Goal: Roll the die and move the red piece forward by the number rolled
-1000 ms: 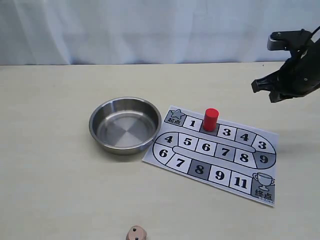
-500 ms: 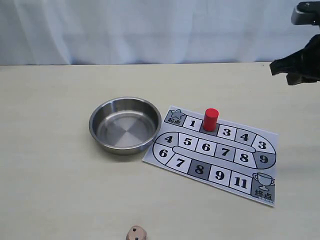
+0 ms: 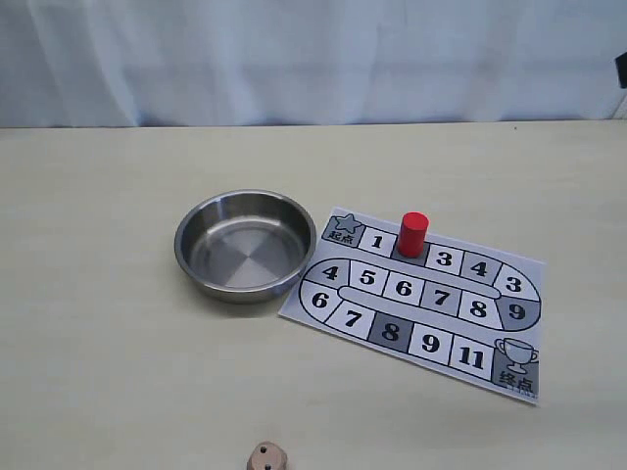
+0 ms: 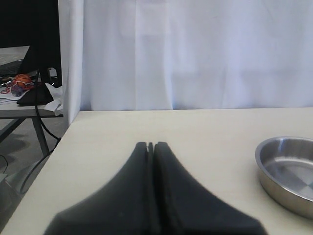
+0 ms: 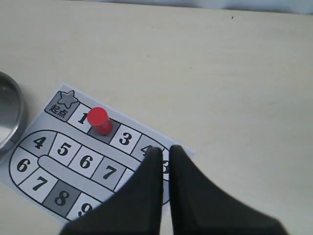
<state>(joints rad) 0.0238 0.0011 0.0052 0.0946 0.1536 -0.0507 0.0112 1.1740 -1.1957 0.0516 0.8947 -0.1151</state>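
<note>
Only the exterior view shows the die [image 3: 266, 457] (outside the bowl [image 3: 240, 292])

The right gripper [image 5: 165, 149] hangs up high, tips off to the right of the board [image 3: 421, 299]. The peg [image 3: 412, 233] stands on the board ahead of those tips, on the square between 1 and 3. The bowl [image 3: 245, 245] sits on the table [image 3: 98, 294] just beside the board, beyond the peg from that gripper. From the left gripper [image 4: 150, 144], the bowl lies ahead and off to one side. The die [image 3: 266, 457] lies on the table, well apart from both, at the exterior view's near edge.
</note>
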